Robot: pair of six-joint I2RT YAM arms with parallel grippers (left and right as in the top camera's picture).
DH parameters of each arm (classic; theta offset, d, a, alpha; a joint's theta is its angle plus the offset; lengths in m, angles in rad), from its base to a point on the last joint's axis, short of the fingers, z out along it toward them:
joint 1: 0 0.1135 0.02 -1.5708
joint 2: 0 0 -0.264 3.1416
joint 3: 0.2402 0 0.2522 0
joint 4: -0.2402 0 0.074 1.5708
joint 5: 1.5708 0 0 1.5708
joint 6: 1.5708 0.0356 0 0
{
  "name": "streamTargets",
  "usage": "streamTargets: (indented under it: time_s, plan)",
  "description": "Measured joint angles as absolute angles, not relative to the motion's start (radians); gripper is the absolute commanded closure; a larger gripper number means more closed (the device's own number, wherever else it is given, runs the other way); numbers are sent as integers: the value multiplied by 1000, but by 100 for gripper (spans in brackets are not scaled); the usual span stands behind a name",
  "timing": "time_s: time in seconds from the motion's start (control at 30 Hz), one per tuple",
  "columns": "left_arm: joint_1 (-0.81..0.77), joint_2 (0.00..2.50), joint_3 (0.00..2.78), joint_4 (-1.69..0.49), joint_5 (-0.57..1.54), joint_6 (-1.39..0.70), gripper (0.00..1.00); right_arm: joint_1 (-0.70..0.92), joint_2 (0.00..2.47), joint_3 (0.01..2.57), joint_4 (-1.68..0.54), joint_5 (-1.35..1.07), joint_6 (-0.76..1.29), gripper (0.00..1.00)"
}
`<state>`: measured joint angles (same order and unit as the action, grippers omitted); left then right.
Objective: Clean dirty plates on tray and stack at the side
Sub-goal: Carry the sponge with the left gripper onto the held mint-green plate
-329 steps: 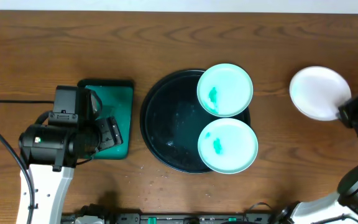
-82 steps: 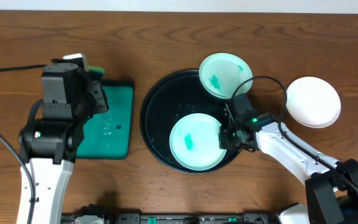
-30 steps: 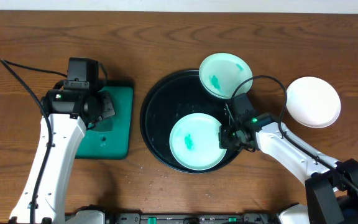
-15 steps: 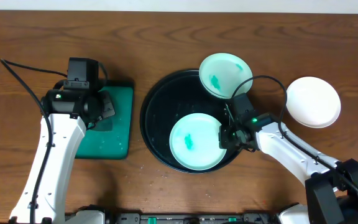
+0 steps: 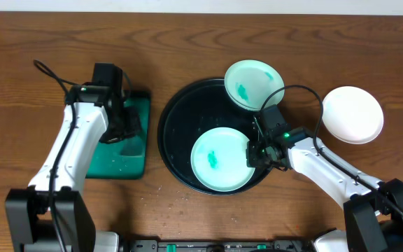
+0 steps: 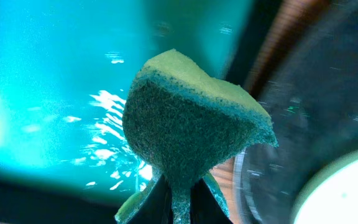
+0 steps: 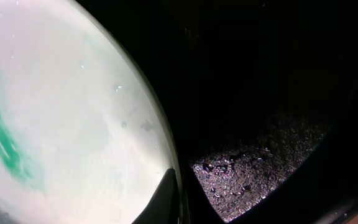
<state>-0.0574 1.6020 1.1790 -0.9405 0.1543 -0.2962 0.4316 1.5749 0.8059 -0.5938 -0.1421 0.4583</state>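
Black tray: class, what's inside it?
A smeared mint plate lies inside the tray, right fingers gripping its edge; a second plate overhangs the far rim. The floor beneath them is hidden.

Three plates on the count. The first mint-green plate (image 5: pixel 220 159) sits right at the right gripper (image 5: pixel 252 155) and carries one teal smear. The second mint-green plate (image 5: pixel 254 84) lies just beyond that gripper, with two smears. That's two mint-green. There's one white plate (image 5: pixel 354 115), well apart on the gripper's outer right side. Trays come to two: one big round black tray (image 5: pixel 177 126) and one smaller rectangular green tray (image 5: pixel 121 162) beneath the left gripper (image 5: pixel 122 126). One sponge (image 6: pixel 191 130), a single piece, at the left gripper's tips. Two arms, two grippers.
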Motion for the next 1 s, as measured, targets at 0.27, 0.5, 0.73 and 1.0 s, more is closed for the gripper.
streamTargets:
  time_s: [0.27, 0.5, 0.73, 1.0]
  plan:
    - [-175, 1604, 1234, -958, 244, -331, 93, 432, 1575, 806, -584, -142, 482, 99]
    - [-369, 1604, 1237, -912, 263, -389, 93, 432, 1575, 806, -561, -166, 536, 99]
    - [-442, 1657, 1240, -859, 256, -442, 93, 432, 1575, 806, -553, -185, 571, 99]
    - [-441, 1840, 1241, -788, 257, -453, 93, 432, 1575, 806, -553, -187, 578, 99]
